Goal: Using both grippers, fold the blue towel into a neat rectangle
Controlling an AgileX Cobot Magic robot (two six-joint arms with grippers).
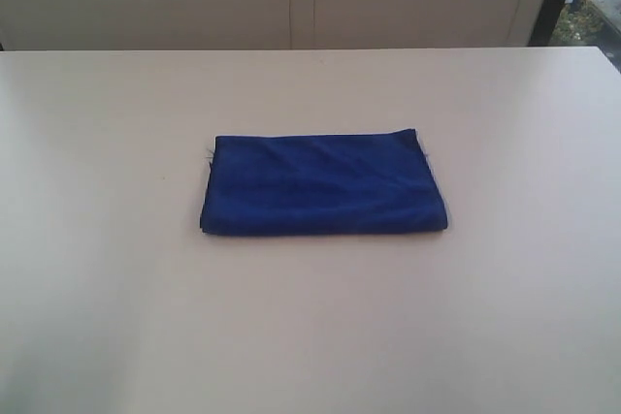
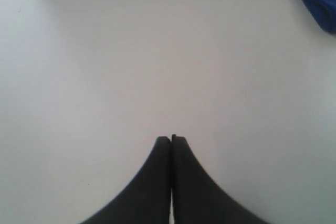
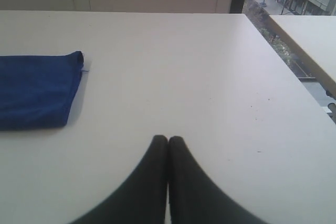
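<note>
The left end effector [image 2: 171, 139] has its 2 black fingers pressed together tip to tip, with nothing pinched between them. It hangs over bare worktop [image 2: 105, 77]; whether the tips touch the surface cannot be told. The right end effector [image 3: 168, 139] is the same: 2 fingers pressed together, nothing gripped, bare worktop beneath.

The towel [image 1: 323, 184] lies flat near the middle of the worktop in the exterior view, well apart from both end effectors. It is folded into a compact, layered rectangle with its long sides running across that view. The cloth is deep blue and soft, with faint creases on top. The near long edge looks thick and rounded. The outline is slightly skewed, since the near right corner reaches further out than the far right one. A small pale scrap shows at each far corner.

In the right wrist view 1 short end of the towel shows, with a pale tag [image 3: 84, 69] at its corner. In the left wrist view only 1 blue corner enters the picture.
</note>
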